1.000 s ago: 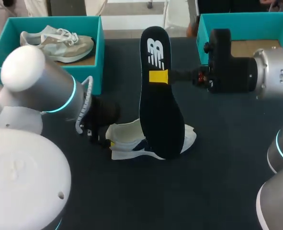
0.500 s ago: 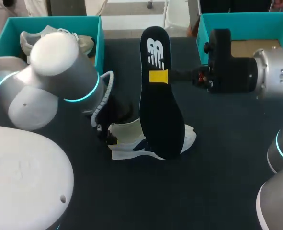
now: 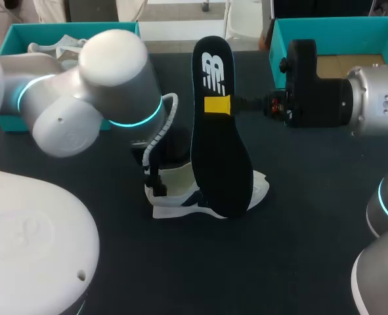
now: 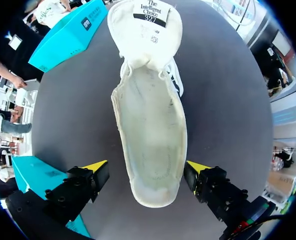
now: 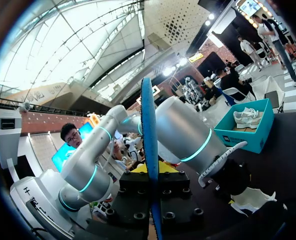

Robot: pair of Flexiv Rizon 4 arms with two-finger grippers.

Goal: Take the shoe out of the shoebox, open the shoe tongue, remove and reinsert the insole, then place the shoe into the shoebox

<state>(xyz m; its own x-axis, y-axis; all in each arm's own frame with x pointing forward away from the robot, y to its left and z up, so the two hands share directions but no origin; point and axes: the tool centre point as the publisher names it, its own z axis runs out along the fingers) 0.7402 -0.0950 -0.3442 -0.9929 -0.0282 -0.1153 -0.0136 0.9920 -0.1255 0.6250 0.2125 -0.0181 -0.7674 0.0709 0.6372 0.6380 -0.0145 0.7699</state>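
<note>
Two hands split the work: right hand point(image 3: 218, 105) clamps the black insole point(image 3: 220, 164) upright mid-frame, out of the white shoe point(image 4: 150, 120) on the desk point(image 3: 299, 249); left hand point(image 4: 146, 167), spread apart, straddles its heel, probably to steady it.

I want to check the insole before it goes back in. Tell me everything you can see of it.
The insole is out of the shoe, thin and flat, black on the face toward the head camera, with a white logo near its narrow end. It stands upright, narrow end up, broad end down at the white shoe; whether they touch cannot be told. The right gripper is shut on it just below the logo. Edge-on in the right wrist view, its edge looks blue.
</note>
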